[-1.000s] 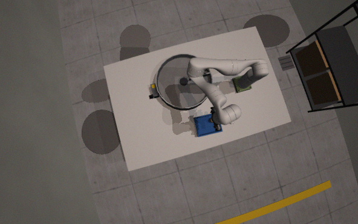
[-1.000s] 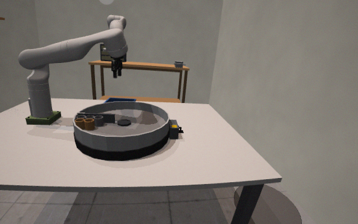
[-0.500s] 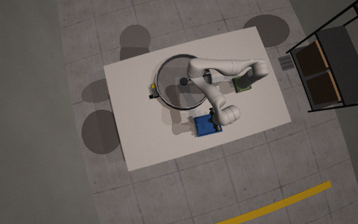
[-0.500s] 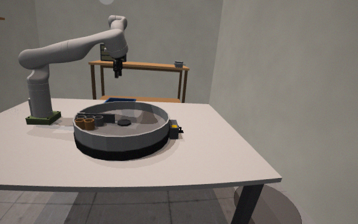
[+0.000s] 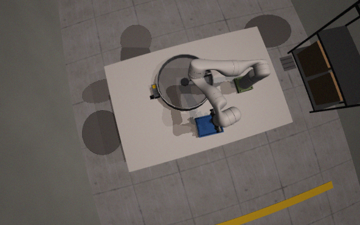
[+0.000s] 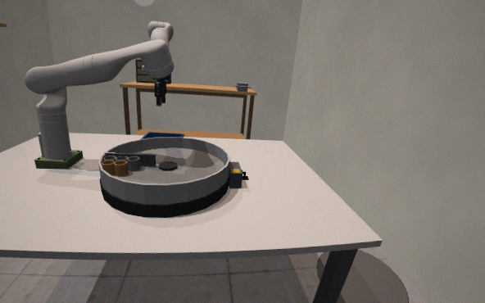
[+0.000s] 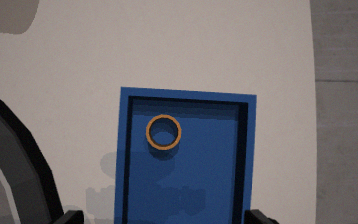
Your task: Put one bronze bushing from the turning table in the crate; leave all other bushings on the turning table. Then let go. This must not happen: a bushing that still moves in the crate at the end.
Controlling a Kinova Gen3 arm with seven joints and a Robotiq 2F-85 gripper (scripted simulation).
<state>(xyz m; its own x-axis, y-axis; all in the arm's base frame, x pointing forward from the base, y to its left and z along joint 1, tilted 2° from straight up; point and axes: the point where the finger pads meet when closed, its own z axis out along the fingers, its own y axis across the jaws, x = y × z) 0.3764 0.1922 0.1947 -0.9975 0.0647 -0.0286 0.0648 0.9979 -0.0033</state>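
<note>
A bronze bushing (image 7: 163,132) lies upright inside the blue crate (image 7: 185,160), near its far left corner in the wrist view. The crate (image 5: 207,126) sits on the white table beside the turning table (image 5: 182,82). My gripper (image 6: 160,97) hangs high above the crate, open and empty; only its two fingertips show at the bottom edge of the wrist view (image 7: 165,220). On the turning table (image 6: 164,174), two bronze bushings (image 6: 115,167) and grey bushings (image 6: 133,162) stand grouped by a dark bar at the left rim.
A small control box (image 6: 237,174) is fixed to the turning table's side. The arm's green base (image 6: 58,159) stands at the table's far left. A wooden shelf (image 6: 188,106) stands behind the table. A dark rack (image 5: 326,70) stands off the table.
</note>
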